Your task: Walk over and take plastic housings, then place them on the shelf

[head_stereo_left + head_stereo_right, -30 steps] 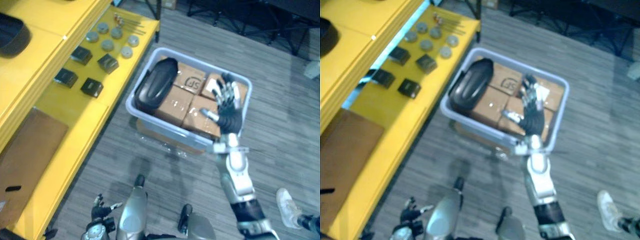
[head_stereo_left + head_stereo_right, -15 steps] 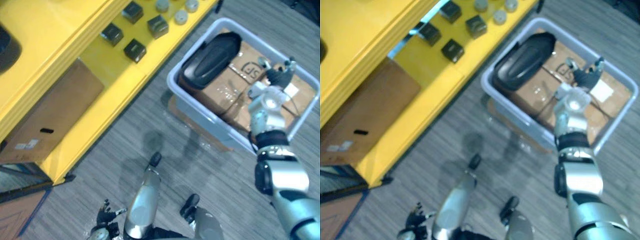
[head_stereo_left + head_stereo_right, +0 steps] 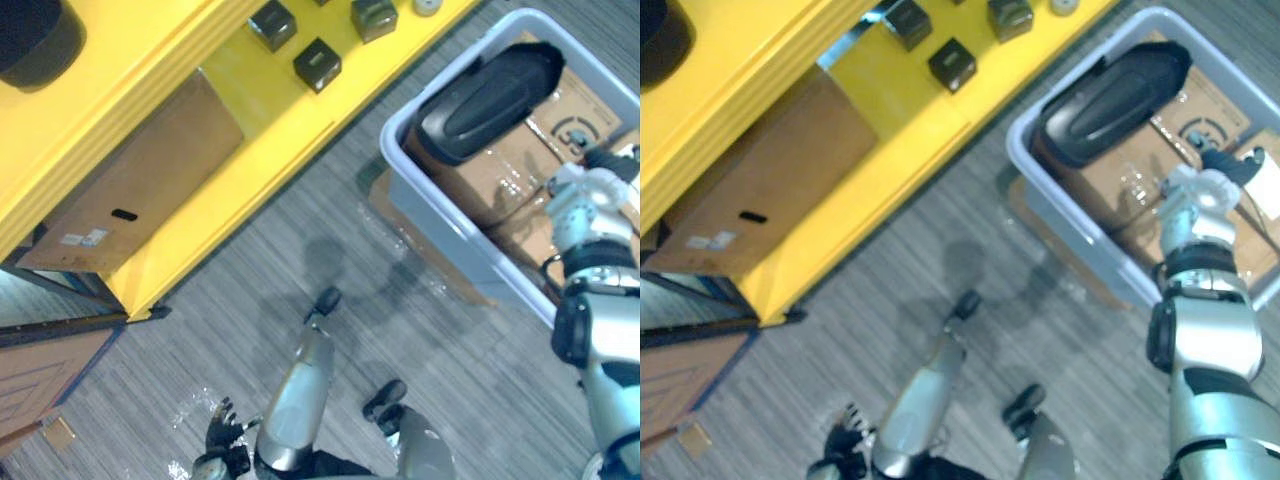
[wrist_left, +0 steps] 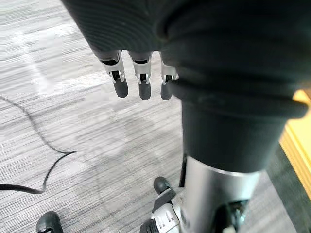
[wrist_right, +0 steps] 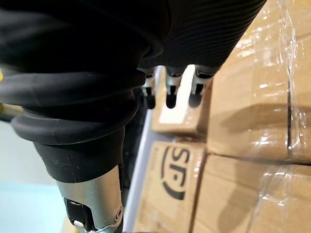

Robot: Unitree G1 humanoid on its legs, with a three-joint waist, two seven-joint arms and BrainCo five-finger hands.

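Note:
A black oval plastic housing (image 3: pixel 490 98) lies on taped cardboard boxes (image 3: pixel 510 170) inside a pale grey bin (image 3: pixel 450 240) on the floor. My right hand (image 3: pixel 1230 165) hangs over the boxes just right of the housing, apart from it. In the right wrist view its fingers (image 5: pixel 170 92) are relaxed and hold nothing above a box with a white label (image 5: pixel 177 114). My left hand (image 3: pixel 225 440) hangs low by my side; its fingers (image 4: pixel 140 83) are straight over the grey floor. A second dark housing (image 3: pixel 35 35) sits on the top level of the yellow shelf (image 3: pixel 260 190).
Small black boxes (image 3: pixel 318 65) lie on the shelf's lower level near the bin. A brown cardboard sheet (image 3: pixel 140 185) lies further along the same level. Striped grey floor (image 3: pixel 300 270) runs between the shelf and the bin.
The camera has swung, so the whole scene has shifted. My right hand, raised with spread fingers above the bin a second ago, has come down low over the boxes beside the housing.

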